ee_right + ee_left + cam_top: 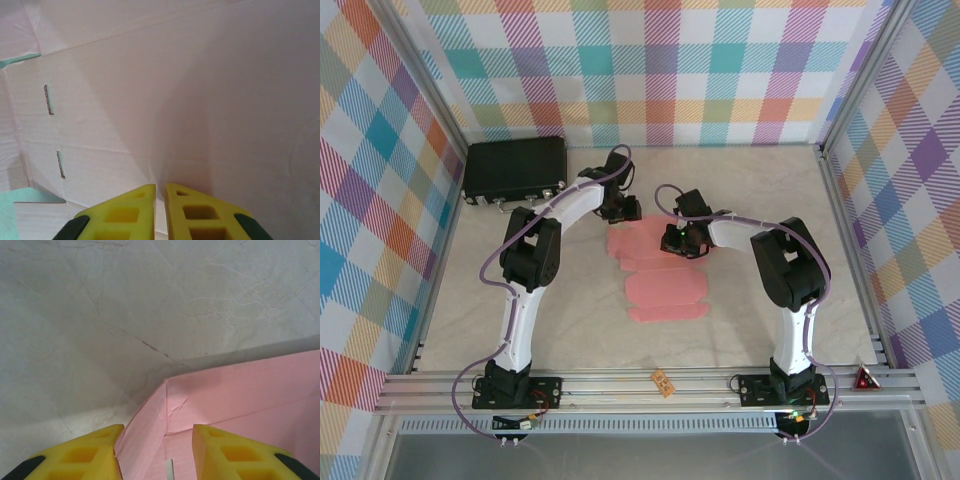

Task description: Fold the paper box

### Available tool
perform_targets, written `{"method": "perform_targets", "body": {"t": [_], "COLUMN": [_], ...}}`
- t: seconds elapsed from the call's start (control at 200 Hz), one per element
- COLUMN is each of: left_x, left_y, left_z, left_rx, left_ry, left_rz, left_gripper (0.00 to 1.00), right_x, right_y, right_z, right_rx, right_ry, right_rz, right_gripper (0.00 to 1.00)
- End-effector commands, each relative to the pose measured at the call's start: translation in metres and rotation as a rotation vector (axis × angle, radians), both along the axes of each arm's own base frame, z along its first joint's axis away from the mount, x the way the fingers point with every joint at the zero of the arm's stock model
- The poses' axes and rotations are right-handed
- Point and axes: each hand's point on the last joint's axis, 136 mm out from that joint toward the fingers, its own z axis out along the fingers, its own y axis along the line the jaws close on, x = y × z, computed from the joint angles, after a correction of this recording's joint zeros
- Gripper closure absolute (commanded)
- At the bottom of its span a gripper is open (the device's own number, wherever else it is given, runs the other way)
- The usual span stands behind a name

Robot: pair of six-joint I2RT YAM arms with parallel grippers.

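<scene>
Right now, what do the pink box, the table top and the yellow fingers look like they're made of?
Paper box: thin matte pink card, judging by sharp creases and die-cut slots. Table top: pale, marble-patterned sheet, probably vinyl or laminate; dull sheen. Left fingers: yellow moulded plastic, likely printed, with hollow pockets.

One paper box (665, 288), one black case (515, 168) upper left, two tools, the left tool (620, 214) and the right tool (679, 245), one orange tag (663, 381), one red triangle (863, 377).

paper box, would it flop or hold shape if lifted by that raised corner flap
Likely floppy: the paper box is thin card, mostly flat, with creases. Probably light, so a push may slide it over the table. The wrinkled corner suggests it buckles easily.
</scene>
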Motion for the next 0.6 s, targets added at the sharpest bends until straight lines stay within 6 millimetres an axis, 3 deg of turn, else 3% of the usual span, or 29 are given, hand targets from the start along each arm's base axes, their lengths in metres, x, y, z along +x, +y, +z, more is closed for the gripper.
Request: {"method": "perform_targets", "body": {"t": [0.0,0.215,0.595], "left_x": [-0.003,-0.004,-0.003], "left_y": [-0.012,-0.029,-0.04], "left_z": [0.015,0.017,0.011], "left_rx": [-0.048,-0.061,-0.037], "left_ry": [-0.029,-0.043,-0.036], "left_rz": [-0.048,-0.101,-0.138], "left_gripper": [0.6,0.6,0.6], "right_x": [-0.015,-0.017,-0.019], "right_y": [-0.004,-0.002,0.0], "right_z": [-0.026,-0.031,-0.036], "right_rx": [-0.039,-0.038,-0.036], "right_ry": [0.09,0.106,0.124], "right_rz": [-0.004,0.001,0.008], "right_gripper": [0.85,0.85,0.85]}}
